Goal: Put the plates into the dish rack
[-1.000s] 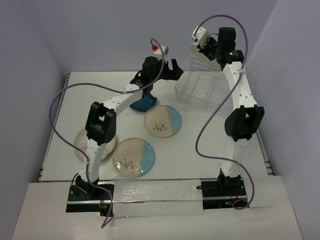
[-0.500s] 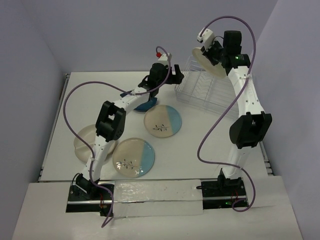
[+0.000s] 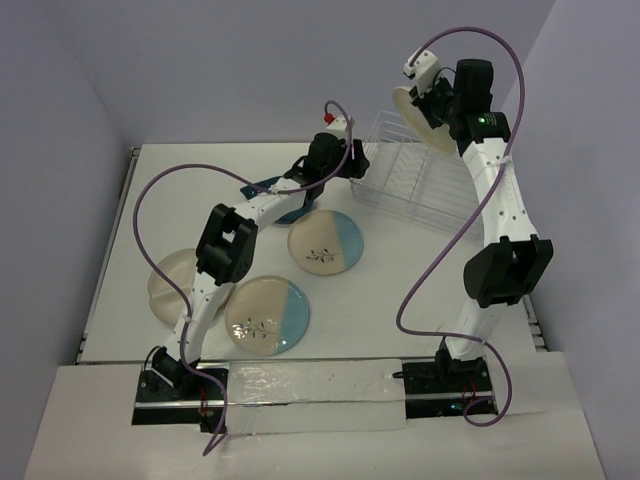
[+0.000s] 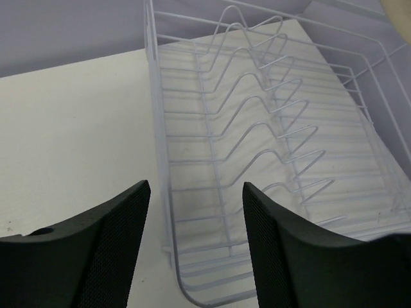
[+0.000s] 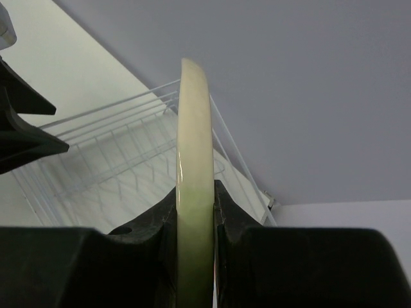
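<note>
Top external view: my left claw [image 3: 345,160] has come down at the left end of the rack [image 3: 420,185]. Its jaws were spread wider a second ago and are narrowing. The left wrist view shows them apart with nothing between, only rack wire beyond. My right claw [image 5: 194,202] pinches a cream plate [image 5: 192,128] on edge and has swung it higher and farther right, above the rack's far side. I judge that plate nearly ready to go down into a slot, my left perhaps steadying the rack. Two blue-half plates [image 3: 326,243], the dish and a divided plate [image 3: 165,285] lie on the table [image 3: 420,290], not yet loaded.
</note>
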### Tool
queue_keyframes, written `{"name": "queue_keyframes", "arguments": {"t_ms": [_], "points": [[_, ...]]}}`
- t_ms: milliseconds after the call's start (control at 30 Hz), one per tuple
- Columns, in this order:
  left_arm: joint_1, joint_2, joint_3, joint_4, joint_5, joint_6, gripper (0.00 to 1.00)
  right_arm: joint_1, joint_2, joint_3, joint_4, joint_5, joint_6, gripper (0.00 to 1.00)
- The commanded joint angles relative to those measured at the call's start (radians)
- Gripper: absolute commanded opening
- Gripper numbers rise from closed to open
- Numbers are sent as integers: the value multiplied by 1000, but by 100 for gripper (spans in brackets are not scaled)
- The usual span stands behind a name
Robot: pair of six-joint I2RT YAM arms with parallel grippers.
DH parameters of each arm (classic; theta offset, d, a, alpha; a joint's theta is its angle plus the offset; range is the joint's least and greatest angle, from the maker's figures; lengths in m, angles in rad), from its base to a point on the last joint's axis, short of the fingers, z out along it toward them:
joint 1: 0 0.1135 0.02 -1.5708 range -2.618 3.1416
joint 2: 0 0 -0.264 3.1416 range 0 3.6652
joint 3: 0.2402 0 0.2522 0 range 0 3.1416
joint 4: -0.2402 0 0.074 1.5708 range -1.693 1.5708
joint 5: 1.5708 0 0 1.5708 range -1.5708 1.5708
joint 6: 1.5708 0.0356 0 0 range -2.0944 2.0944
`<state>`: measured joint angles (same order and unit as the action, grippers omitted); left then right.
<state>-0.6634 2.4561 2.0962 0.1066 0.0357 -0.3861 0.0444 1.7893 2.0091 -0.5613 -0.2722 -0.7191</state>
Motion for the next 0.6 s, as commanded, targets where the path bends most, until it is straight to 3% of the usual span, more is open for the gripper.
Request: {"name": "queue_keyframes", "arguments": {"t_ms": [0,200,567], "points": [[-6,-6,-21,-17,-30,15,63,-11,-102,-4,166,13,5,0],[-8,-9,-59,-42,-56,44,64,-15,-135,-44,176,15,2,0],[-18,-119,-143,-79,-76,116,14,-15,-109,-73,194,-12,28,0]]}}
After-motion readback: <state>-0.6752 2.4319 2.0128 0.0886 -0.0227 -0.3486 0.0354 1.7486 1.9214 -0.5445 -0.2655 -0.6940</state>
